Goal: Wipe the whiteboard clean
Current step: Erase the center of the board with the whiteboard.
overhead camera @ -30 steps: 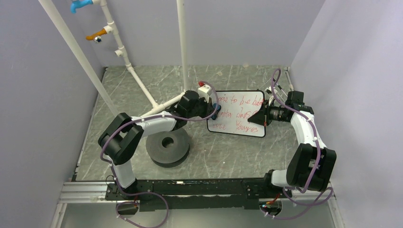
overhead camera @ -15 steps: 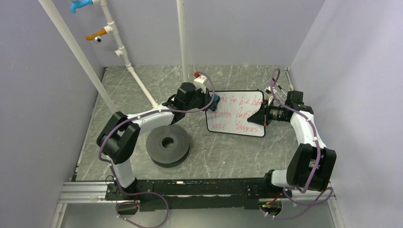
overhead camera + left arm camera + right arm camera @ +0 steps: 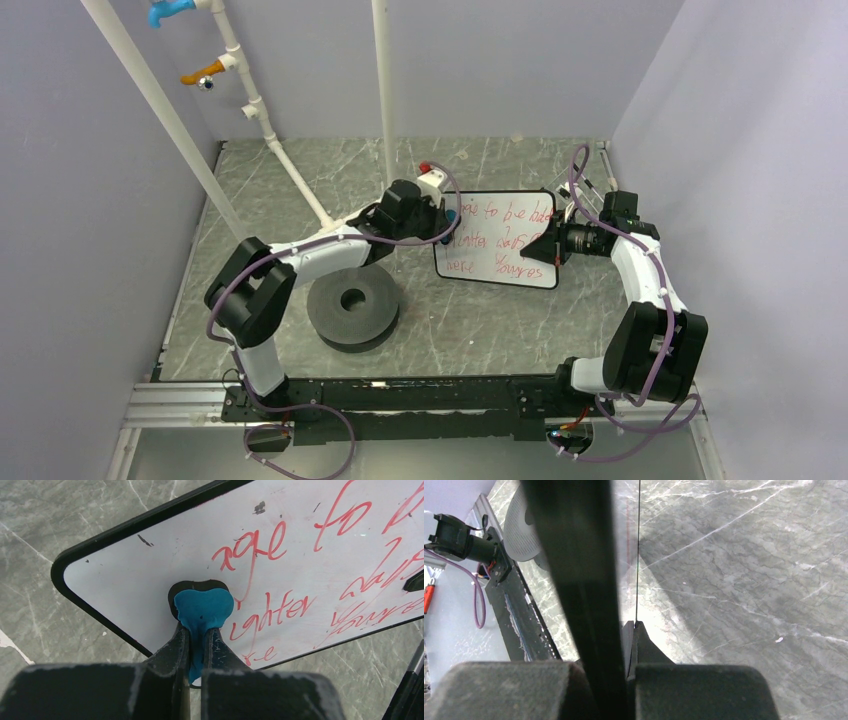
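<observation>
The whiteboard [image 3: 505,240] is held up over the grey marble table, red handwriting across it; its left end [image 3: 125,595] is wiped bare. My left gripper [image 3: 453,226] is shut on a blue-and-black eraser [image 3: 202,607], which presses on the board just left of the writing. My right gripper [image 3: 547,247] is shut on the board's right edge. In the right wrist view the whiteboard [image 3: 579,570] shows edge-on as a dark band, and the right gripper [image 3: 631,630] clamps it, one finger hidden behind it.
A black disc [image 3: 352,305] with a centre hole sits left of the board, under the left arm. White pipes [image 3: 300,185] slant across the back left and a white pole [image 3: 384,100] stands behind the board. Walls close in on three sides.
The left gripper carried the eraser towards the back along the board's left end, then came part of the way back. The right gripper and the board have not moved.
</observation>
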